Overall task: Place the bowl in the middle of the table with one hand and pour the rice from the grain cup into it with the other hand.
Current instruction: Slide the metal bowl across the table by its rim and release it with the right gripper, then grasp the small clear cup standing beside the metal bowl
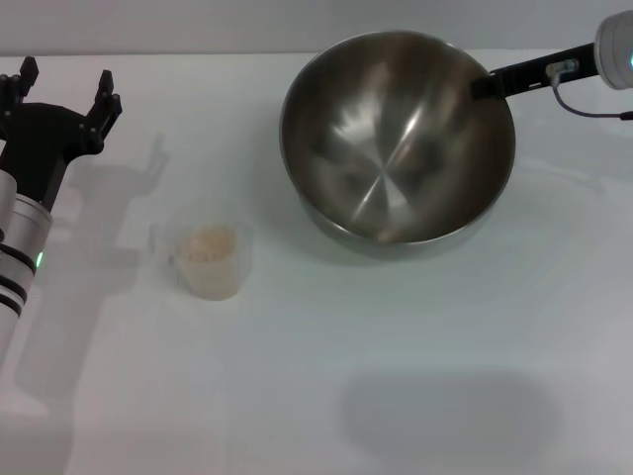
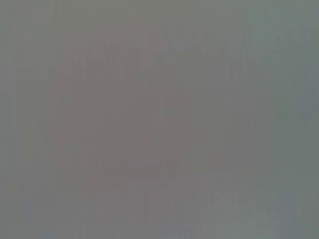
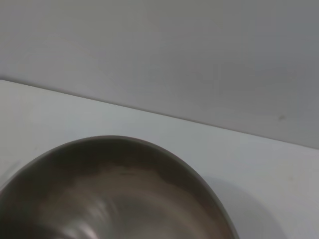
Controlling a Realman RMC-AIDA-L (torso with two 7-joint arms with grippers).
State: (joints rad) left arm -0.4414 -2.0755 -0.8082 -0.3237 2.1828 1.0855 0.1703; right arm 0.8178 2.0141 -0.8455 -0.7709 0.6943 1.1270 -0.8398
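The steel bowl (image 1: pixel 396 139) is tilted toward me at the back right of the white table (image 1: pixel 326 346). It seems to rest on the table, and a soft shadow lies nearer the front. My right gripper (image 1: pixel 487 83) reaches in from the far right and is shut on the bowl's far right rim. The right wrist view shows the bowl's rim and inside (image 3: pixel 114 194). The clear grain cup (image 1: pixel 206 259) stands upright at the left centre with rice (image 1: pixel 209 243) in it. My left gripper (image 1: pixel 61 91) is open and empty, behind and left of the cup. The left wrist view shows only plain grey.
A grey wall (image 3: pixel 199 55) runs behind the table's back edge. The left arm (image 1: pixel 22 247) lies along the table's left edge.
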